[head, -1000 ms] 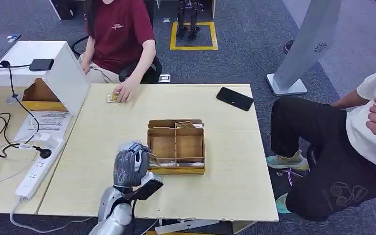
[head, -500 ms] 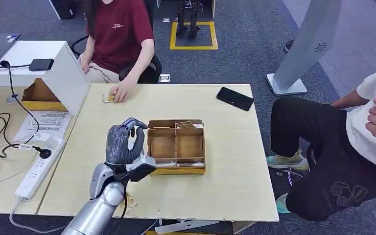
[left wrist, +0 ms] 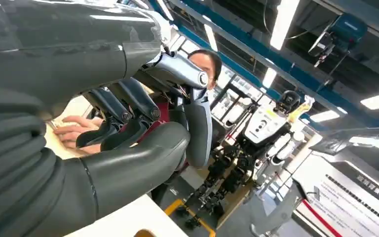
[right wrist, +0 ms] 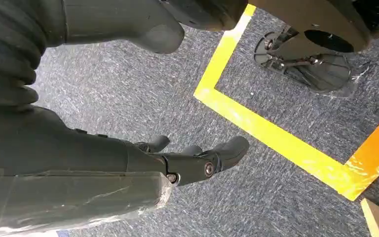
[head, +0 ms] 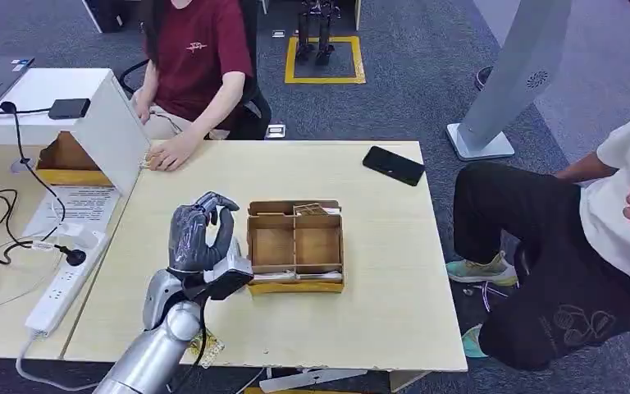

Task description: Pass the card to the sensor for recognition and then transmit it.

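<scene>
Wooden box [head: 295,245] with compartments stands near the middle of the pale bench [head: 381,279], and we see cards [head: 312,209] in its far compartment and more lying in the narrow slot at its near side. The left robot hand [head: 202,236] is lifted above the bench just beside the left wall of the box, its fingers [left wrist: 128,111] curled in narrow toward the thumb; we cannot tell if they pinch a card. The right robot hand [right wrist: 177,160] hangs over grey carpet [right wrist: 128,98] with yellow tape [right wrist: 276,136], fingers loosely apart and holding nothing. A person in a red shirt [head: 197,53] sits at the far side, one hand [head: 166,155] resting on the bench near a white box [head: 98,115] that carries a small black device [head: 70,107]. A black phone [head: 393,165] lies at the far right of the bench.
</scene>
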{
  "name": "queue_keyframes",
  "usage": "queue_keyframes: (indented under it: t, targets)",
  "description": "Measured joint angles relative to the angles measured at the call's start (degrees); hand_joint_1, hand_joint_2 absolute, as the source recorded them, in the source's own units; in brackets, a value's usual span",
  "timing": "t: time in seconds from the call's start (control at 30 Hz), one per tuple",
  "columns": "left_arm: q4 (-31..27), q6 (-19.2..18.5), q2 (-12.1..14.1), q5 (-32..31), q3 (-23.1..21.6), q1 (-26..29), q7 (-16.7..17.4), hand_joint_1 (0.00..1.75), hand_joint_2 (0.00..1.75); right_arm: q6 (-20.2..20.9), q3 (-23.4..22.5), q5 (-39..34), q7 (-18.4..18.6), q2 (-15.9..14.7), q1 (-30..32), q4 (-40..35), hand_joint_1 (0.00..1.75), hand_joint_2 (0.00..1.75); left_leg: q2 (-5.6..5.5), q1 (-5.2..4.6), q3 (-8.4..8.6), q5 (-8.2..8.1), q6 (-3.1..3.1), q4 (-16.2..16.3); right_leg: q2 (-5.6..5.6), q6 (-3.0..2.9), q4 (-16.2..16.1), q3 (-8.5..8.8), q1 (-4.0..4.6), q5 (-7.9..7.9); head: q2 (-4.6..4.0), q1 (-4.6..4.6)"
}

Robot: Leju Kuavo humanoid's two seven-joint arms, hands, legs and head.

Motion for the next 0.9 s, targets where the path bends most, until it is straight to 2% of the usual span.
queue_keyframes:
  t: [0.27,0.3,0.33,0.5,0.63,0.8,0.9]
  targets:
    - [-0.2,0.0,0.3,0.2,0.0,-0.1,0.0,1.75,1.75,0.0,0.0,0.0,0.0,0.0,0.0,0.0,0.0,1.75,0.0,0.0,0.0,0.0,0.0,0.0,0.0,0.0,0.0,0.0,0.0,0.0,0.0,0.0]
    - [-0.2,0.0,0.3,0.3,0.0,-0.1,0.0,1.01,1.75,0.0,0.0,0.0,0.0,0.0,0.0,0.0,0.0,1.75,0.0,0.0,0.0,0.0,0.0,0.0,0.0,0.0,0.0,0.0,0.0,0.0,0.0,0.0]
    - [-0.2,0.0,0.4,0.5,0.0,-0.1,0.0,0.0,1.75,0.0,0.0,0.0,0.0,0.0,0.0,0.0,0.0,1.75,0.0,0.0,0.0,0.0,0.0,0.0,0.0,0.0,0.0,0.0,0.0,0.0,0.0,-0.02]
    - [-0.3,-0.9,0.3,0.9,0.0,0.1,-1.1,0.0,1.75,-0.1,0.0,0.0,0.0,0.0,0.0,0.0,0.0,1.75,0.0,0.0,0.0,0.0,0.0,0.0,0.0,0.0,0.0,0.0,0.0,0.0,0.0,0.0]
    - [-1.5,-4.2,0.5,-0.3,-1.7,1.8,-2.4,0.0,1.75,-0.2,0.0,-0.1,0.0,0.0,0.0,0.0,0.0,1.75,0.0,-0.01,-0.01,-0.02,0.0,0.0,0.0,0.02,0.0,0.0,-0.01,-0.01,0.0,0.0]
    - [-2.0,-4.0,0.5,-4.8,-6.6,5.3,-1.4,0.0,1.75,-0.2,0.0,-0.4,-0.3,0.0,0.0,0.0,0.0,1.75,0.0,-0.02,-0.02,-0.06,0.04,0.0,0.01,0.03,0.0,-0.01,-0.01,-0.03,0.0,-0.02]
    - [-2.0,-2.8,0.8,-8.2,-9.2,6.1,0.6,0.0,1.75,-0.3,0.0,-0.4,-0.3,0.0,0.0,0.0,0.0,1.75,0.0,-0.02,-0.03,-0.06,0.05,0.0,0.0,0.04,0.0,-0.01,-0.01,-0.03,0.0,0.0]
